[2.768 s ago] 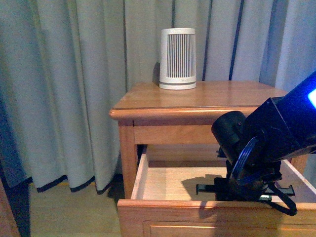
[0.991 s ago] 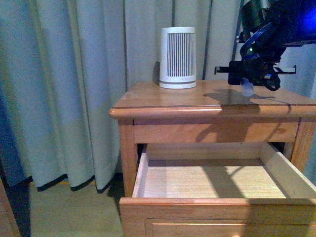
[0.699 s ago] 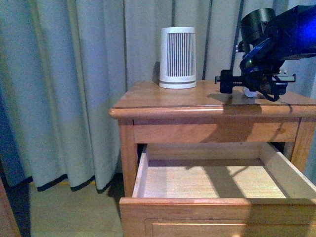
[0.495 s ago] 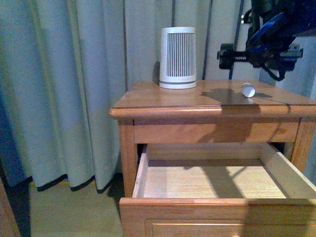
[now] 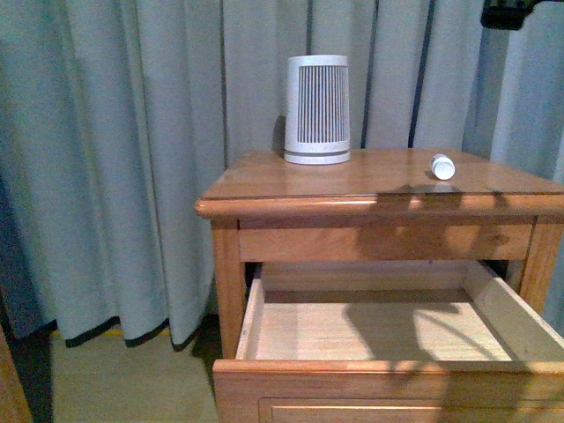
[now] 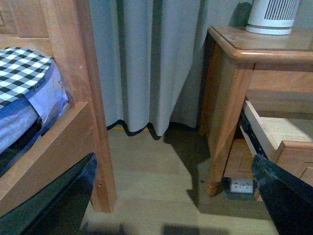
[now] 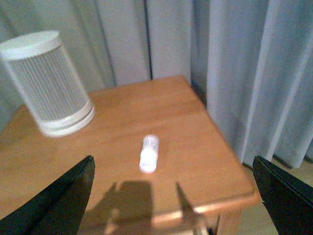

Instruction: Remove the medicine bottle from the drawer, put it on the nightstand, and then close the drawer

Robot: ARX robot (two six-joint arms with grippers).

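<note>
The medicine bottle [image 5: 443, 166] lies on its side on the nightstand's top [image 5: 352, 183], right of the middle, with nothing touching it. In the right wrist view the bottle [image 7: 148, 153] lies below my right gripper [image 7: 172, 164], which is open, empty and well above the top [image 7: 195, 117]. Only a dark bit of the right arm [image 5: 514, 11] shows at the front view's top right corner. The upper drawer [image 5: 388, 388] is pulled out and its pale inside [image 5: 379, 330] shows nothing in it. My left gripper [image 6: 173, 156] is open and empty, high over the floor in front and to the left of the nightstand [image 6: 234, 54].
A large white ribbed cylinder [image 5: 317, 110] stands at the back of the top; it also shows in the right wrist view [image 7: 49, 83]. Grey curtains [image 5: 132, 159] hang behind. A wooden bed frame [image 6: 83, 98] with checked bedding stands left of the left gripper. A small white power outlet shows under the nightstand.
My right gripper came up out of the drawer with the bottle, let it go on the nightstand's top and rose almost out of the front view. The drawer has stayed open.
</note>
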